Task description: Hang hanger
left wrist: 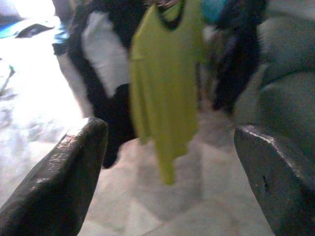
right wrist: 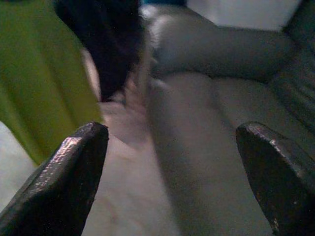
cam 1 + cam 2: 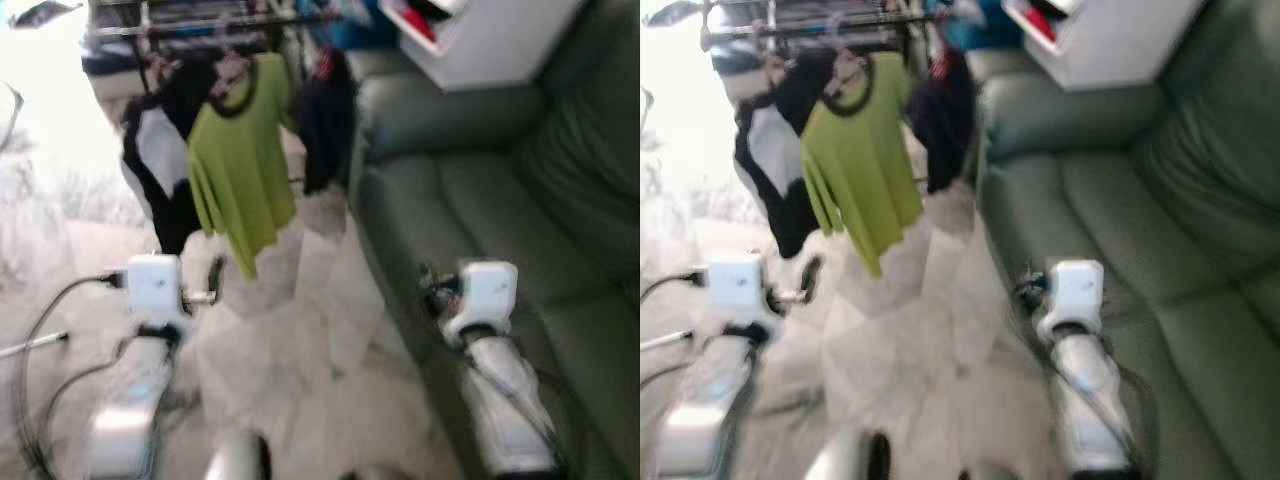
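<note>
A lime green shirt (image 3: 238,165) hangs on a pale hanger (image 3: 232,72) from the dark rail of a clothes rack (image 3: 190,28) ahead. Beside it hang a black and white garment (image 3: 160,150) and a dark garment (image 3: 322,120). My left gripper (image 1: 170,132) is open and empty, held low in front of the green shirt (image 1: 165,83) and some way short of it. My right gripper (image 2: 171,130) is open and empty too, pointing at the sofa's front edge. The picture is blurred.
A dark green sofa (image 3: 500,200) fills the right side, close to my right arm (image 3: 485,300). A white shelf unit (image 3: 480,40) stands behind it. Pale tiled floor (image 3: 290,340) lies between me and the rack. Cables (image 3: 40,330) trail at my left.
</note>
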Robot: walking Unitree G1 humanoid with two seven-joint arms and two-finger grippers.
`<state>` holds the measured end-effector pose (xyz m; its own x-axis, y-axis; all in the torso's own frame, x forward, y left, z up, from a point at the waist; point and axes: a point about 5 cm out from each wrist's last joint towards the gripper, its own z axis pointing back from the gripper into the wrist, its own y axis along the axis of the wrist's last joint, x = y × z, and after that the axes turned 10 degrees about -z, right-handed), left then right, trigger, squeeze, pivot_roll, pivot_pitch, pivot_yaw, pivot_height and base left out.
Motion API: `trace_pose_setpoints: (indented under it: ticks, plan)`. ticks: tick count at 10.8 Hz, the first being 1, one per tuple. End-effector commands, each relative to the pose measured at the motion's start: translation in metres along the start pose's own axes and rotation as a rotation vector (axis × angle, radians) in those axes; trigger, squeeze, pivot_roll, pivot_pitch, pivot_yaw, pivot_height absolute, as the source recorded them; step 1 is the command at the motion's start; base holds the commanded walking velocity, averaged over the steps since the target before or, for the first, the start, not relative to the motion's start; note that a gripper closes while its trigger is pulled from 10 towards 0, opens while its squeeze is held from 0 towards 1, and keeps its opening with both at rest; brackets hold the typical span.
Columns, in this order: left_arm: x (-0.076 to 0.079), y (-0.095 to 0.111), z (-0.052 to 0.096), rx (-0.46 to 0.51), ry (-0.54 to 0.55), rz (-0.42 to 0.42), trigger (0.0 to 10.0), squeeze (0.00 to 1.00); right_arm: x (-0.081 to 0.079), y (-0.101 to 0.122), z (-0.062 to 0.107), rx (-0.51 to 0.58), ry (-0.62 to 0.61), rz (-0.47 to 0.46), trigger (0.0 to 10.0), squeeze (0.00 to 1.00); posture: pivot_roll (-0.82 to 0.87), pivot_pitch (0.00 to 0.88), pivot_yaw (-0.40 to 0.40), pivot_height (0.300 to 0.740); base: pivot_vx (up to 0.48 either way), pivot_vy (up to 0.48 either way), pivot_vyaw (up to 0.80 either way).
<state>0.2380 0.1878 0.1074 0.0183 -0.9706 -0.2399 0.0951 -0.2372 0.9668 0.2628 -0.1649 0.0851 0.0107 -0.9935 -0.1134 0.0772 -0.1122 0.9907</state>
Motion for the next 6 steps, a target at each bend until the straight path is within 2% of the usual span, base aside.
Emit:
trace_pose_setpoints:
  ticks: [1,4,6]
  plan:
    - [0.0038,0.0011,-0.0004,-0.006,-0.008,0.005,10.0,0.0,0.01,-0.0035,0.0042,-0.018,-0.031,0.004,10.0,0.0,-0.02,0.125,-0.039,0.74,0.0,0.461,0.0]
    - [0.003,0.0003,0.0013,-0.006,-0.014,-0.004,10.0,0.0,0.0097,-0.0056,0.0066,-0.025,-0.027,0.005,10.0,0.0,-0.01,0.121,-0.042,0.74,0.0,0.461,0.0]
    - [0.0085,0.003,0.0015,0.015,-0.041,-0.004,10.0,0.0,0.0075,-0.0043,0.005,-0.021,-0.023,0.004,10.0,0.0,-0.02,0.117,-0.042,0.74,0.0,0.441,0.0]
